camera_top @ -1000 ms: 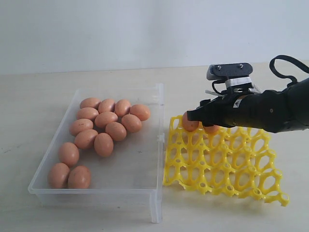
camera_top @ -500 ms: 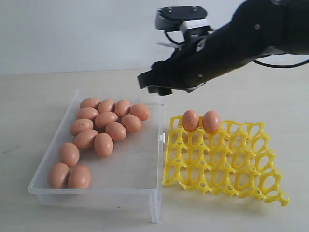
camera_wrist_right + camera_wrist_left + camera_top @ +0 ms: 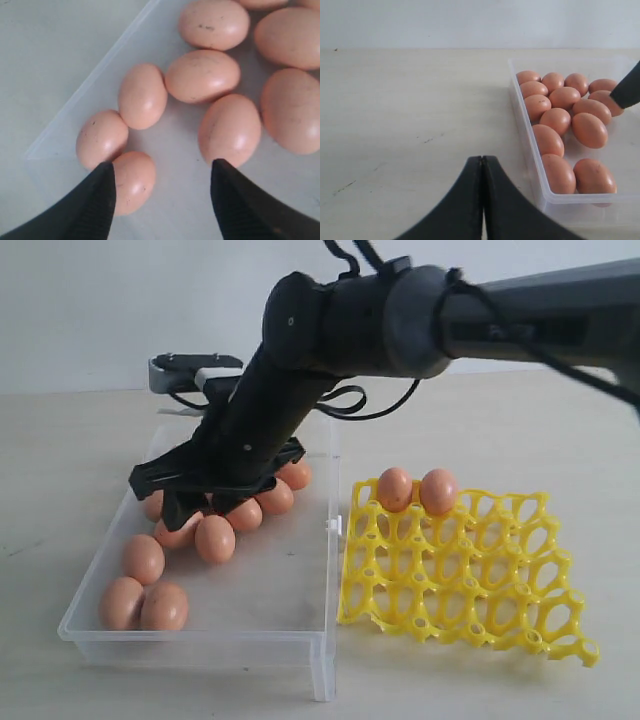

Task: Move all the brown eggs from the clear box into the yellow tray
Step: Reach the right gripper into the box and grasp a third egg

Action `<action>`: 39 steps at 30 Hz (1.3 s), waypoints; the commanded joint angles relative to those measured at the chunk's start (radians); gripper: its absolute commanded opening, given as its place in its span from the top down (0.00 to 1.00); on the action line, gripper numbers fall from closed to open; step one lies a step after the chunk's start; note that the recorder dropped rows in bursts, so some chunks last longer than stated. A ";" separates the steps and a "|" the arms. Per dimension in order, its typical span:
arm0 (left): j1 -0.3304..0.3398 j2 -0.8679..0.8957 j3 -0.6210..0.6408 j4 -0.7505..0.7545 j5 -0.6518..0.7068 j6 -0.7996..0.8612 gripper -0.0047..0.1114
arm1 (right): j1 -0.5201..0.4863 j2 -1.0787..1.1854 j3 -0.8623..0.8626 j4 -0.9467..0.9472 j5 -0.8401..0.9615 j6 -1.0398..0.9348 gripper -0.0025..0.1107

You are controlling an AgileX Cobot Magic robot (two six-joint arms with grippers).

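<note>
Found right end effector (image 3: 162,170) wide open and empty, low over the left part of the clear box (image 3: 200,645), with fingers (image 3: 95,200) straddling bare floor and brown eggs (image 3: 142,95) close on either side. Found left end effector (image 3: 482,161) pressed closed on nothing, parked above bare desk (image 3: 395,110) just outside the box wall. Counted two eggs seated side by side in the far row of the yellow tray (image 3: 347,580), about touching. Logged the rest loose in the box, mostly clustered and touching, with three lying apart toward the near left corner. Judged eggs light, rigid, smooth and brittle: apt to roll or squirt out of a skewed pinch, apt to crack under a hard one. Would take one across the short waist, long axis crosswise to the fingers, preferring an outlier with room on both sides over one wedged in the cluster. Could not get a full count from the exterior view, with much of the far cluster masked by the right arm (image 3: 300,390). Could not read height above the box floor from the wrist view.
</note>
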 commanded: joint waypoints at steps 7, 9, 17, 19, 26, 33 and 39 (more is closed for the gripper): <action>0.001 -0.006 -0.004 -0.002 -0.004 0.002 0.96 | 0.002 0.168 -0.149 0.165 0.125 0.034 0.49; 0.001 -0.006 -0.004 -0.002 -0.004 0.002 0.96 | 0.002 0.179 -0.149 0.169 0.140 0.039 0.49; 0.001 -0.006 -0.004 -0.002 -0.004 0.002 0.96 | 0.031 0.214 -0.149 0.167 0.170 0.050 0.49; 0.001 -0.006 -0.004 -0.002 -0.004 0.002 0.96 | 0.037 0.222 -0.149 0.161 0.155 0.050 0.49; 0.001 -0.006 -0.004 -0.002 -0.004 0.002 0.96 | 0.037 0.249 -0.149 0.143 0.118 0.057 0.49; 0.001 -0.006 -0.004 -0.002 -0.004 0.002 0.96 | 0.037 0.273 -0.149 0.109 0.112 0.057 0.61; 0.001 -0.006 -0.004 -0.002 -0.004 0.002 0.96 | 0.039 0.210 -0.149 0.027 0.089 -0.003 0.98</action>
